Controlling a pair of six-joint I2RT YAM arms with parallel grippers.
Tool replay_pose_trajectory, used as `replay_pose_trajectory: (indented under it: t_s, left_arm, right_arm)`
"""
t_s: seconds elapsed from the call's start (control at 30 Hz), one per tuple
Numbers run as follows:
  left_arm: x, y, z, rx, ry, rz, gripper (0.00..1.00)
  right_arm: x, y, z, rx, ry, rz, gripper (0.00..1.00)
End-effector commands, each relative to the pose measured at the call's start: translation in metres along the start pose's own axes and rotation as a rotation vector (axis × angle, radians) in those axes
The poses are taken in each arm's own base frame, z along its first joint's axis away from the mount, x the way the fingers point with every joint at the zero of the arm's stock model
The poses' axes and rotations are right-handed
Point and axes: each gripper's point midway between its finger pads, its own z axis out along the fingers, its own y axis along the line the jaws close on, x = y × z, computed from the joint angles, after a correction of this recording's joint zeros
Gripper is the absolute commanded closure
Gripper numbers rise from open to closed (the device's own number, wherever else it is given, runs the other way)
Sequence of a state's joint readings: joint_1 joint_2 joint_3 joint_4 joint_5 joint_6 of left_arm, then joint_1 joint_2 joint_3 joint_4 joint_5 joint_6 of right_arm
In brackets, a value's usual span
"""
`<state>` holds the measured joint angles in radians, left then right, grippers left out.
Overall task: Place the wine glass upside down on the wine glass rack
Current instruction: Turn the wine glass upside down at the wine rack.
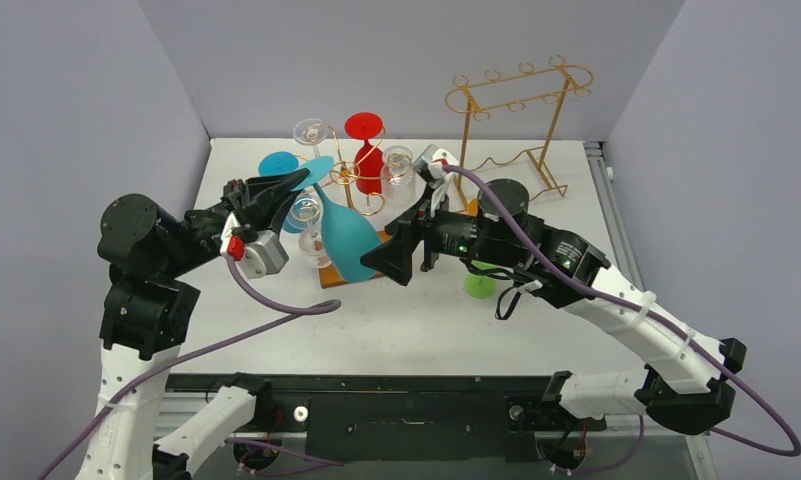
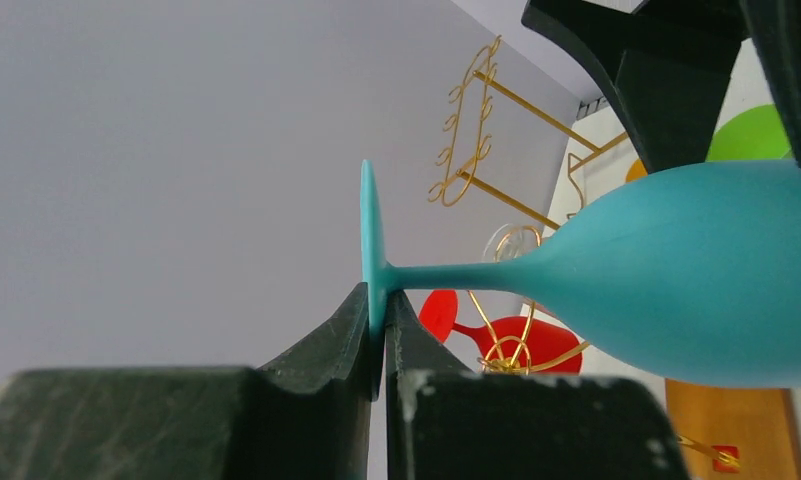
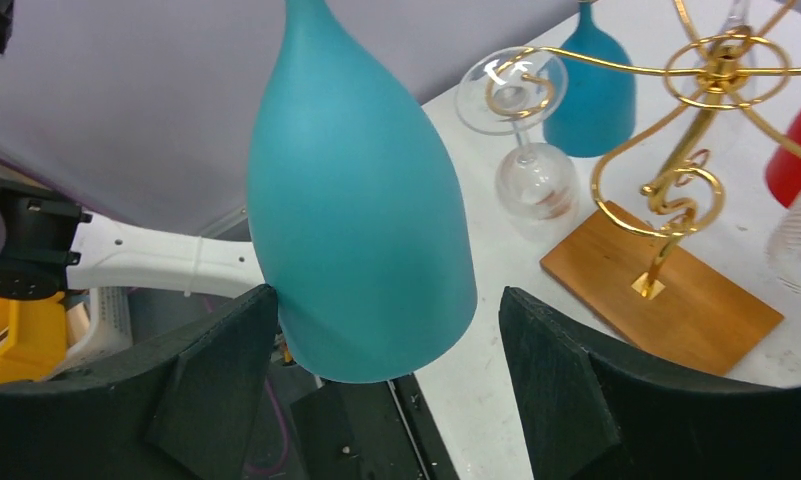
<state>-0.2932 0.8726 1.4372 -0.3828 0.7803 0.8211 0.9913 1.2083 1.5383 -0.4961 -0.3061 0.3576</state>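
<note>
A teal wine glass (image 1: 348, 240) hangs tilted in the air in front of the wine glass rack (image 1: 356, 178), foot up and mouth down. My left gripper (image 1: 298, 182) is shut on the rim of its flat foot (image 2: 372, 235), the stem (image 2: 446, 275) running off to the right. My right gripper (image 1: 401, 252) stands open around the lower bowl (image 3: 361, 200). One finger (image 3: 226, 350) sits against the bowl's side and the other (image 3: 556, 360) stands well clear. The rack's gold spiral arms (image 3: 711, 75) rise from a brown wooden base (image 3: 666, 290).
A red glass (image 1: 366, 150) and clear glasses (image 1: 313, 132) (image 1: 398, 165) hang on the rack. Another clear glass (image 3: 531, 170) and a second teal glass (image 3: 588, 90) hang there too. A tall gold frame rack (image 1: 516, 110) stands back right, and a green object (image 1: 480, 284) lies under my right arm.
</note>
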Motion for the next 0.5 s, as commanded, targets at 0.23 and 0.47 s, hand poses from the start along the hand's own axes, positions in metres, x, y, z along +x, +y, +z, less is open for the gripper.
replay_pose_trajectory:
  t_s: [0.23,0.47]
  left_arm:
    - [-0.028,0.009,0.007,0.007,-0.133,0.137,1.0]
    - [-0.04,0.014,0.006,-0.002,-0.165,0.15,1.0]
  right_arm:
    - [-0.007,0.057,0.021,-0.325,-0.125,0.036,0.23]
    - [-0.002,0.065,0.034,-0.382,-0.102,0.066,0.23]
